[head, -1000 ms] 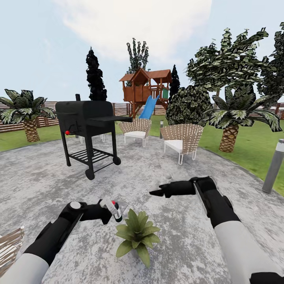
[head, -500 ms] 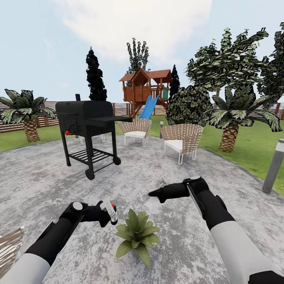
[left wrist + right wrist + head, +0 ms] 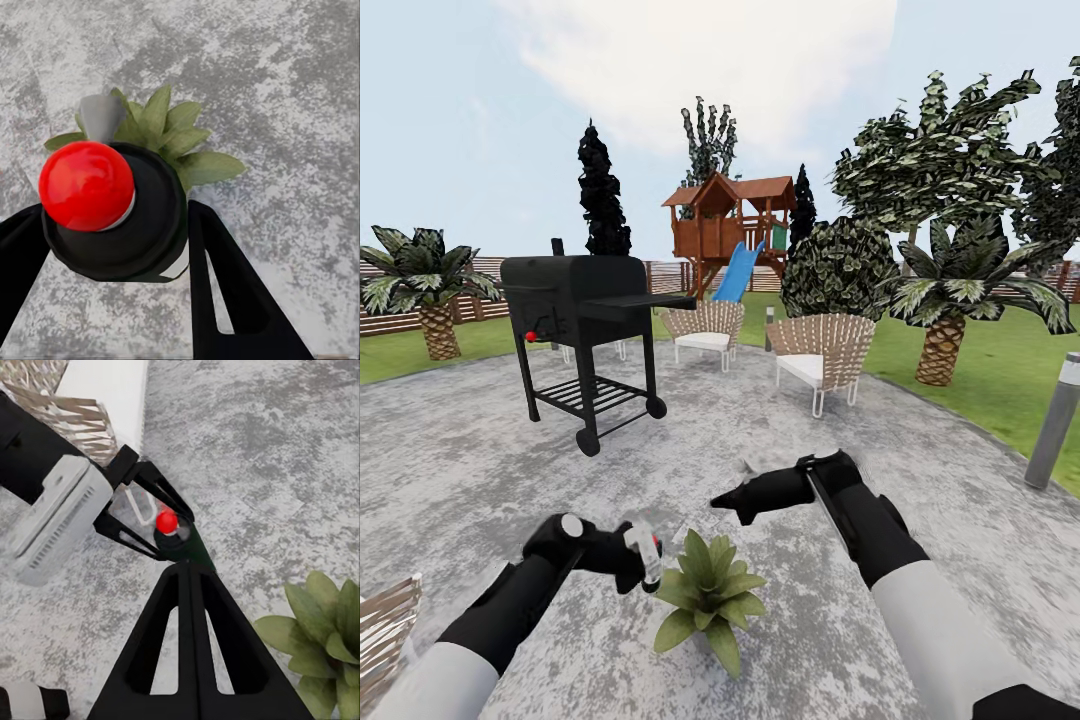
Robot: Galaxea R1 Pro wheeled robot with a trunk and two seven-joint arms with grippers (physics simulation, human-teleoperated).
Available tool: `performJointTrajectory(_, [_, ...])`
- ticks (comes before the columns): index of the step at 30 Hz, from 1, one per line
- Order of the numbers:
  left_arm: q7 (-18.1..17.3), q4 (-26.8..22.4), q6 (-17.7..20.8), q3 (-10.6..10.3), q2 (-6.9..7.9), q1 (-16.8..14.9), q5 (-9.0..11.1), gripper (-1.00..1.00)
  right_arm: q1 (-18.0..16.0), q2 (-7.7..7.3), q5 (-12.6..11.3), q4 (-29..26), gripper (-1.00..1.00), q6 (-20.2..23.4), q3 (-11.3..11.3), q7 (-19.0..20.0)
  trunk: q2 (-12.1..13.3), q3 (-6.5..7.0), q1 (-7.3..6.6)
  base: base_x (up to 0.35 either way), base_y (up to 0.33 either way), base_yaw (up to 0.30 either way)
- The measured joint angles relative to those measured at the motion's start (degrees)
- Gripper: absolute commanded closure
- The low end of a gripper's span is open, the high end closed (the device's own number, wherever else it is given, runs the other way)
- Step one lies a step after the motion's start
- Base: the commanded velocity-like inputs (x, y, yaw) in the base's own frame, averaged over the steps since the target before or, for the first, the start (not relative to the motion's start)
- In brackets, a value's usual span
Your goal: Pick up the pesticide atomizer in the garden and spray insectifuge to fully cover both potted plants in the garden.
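Observation:
A potted plant (image 3: 708, 595), a low rosette of broad green leaves, sits on the grey paved patio just in front of me. My left gripper (image 3: 638, 556) is shut on the pesticide atomizer (image 3: 648, 553), held at the plant's left edge. In the left wrist view the atomizer (image 3: 142, 225) shows a dark body, a red knob and a grey spray head over the potted plant (image 3: 169, 139). My right gripper (image 3: 728, 499) is shut with nothing in it, just beyond the plant. The right wrist view shows its fingertips (image 3: 187, 574) pointing at the atomizer (image 3: 180, 540), with the plant (image 3: 322, 634) to one side.
A black grill (image 3: 585, 300) stands on the patio ahead left. Two wicker chairs (image 3: 705, 330) (image 3: 822, 355) stand to the right of it. A grey bollard (image 3: 1055, 420) is at the right edge and another wicker chair's edge (image 3: 385, 620) at lower left. Lawn, palms and fence ring the patio (image 3: 480, 470).
My left gripper has lowered a little with the atomizer and tilted it, staying at the plant's left. My right arm has shifted left, its gripper now nearer the plant.

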Motion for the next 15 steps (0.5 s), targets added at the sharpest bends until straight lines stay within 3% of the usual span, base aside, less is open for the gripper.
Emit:
performJointTrajectory(2, [-1.5,0.0,-0.1,0.0,-0.94,0.0,-3.0,1.0,0.0,0.57,0.1,0.0,1.0,0.1,0.2,-0.1,0.0,0.0,0.0,0.0,0.0,0.0])
performJointTrajectory(5, [-2.6,-0.3,-0.2,0.0,-1.49,0.0,-5.1,1.0,0.0,0.79,0.1,0.0,1.0,0.2,0.3,-0.2,0.0,0.0,0.0,0.0,0.0,0.0])
performJointTrajectory(10, [-3.7,-3.5,-0.2,-0.3,-1.7,0.0,-5.6,1.0,0.0,0.84,0.1,0.0,1.0,0.2,0.3,-0.2,0.0,0.0,0.0,0.0,0.0,0.0])
performJointTrajectory(15, [-5.3,-6.0,-0.2,-2.7,-2.31,0.0,-5.7,1.0,0.0,0.85,0.1,0.0,1.0,0.2,0.3,-0.1,0.0,0.0,0.0,0.0,0.0,0.0])
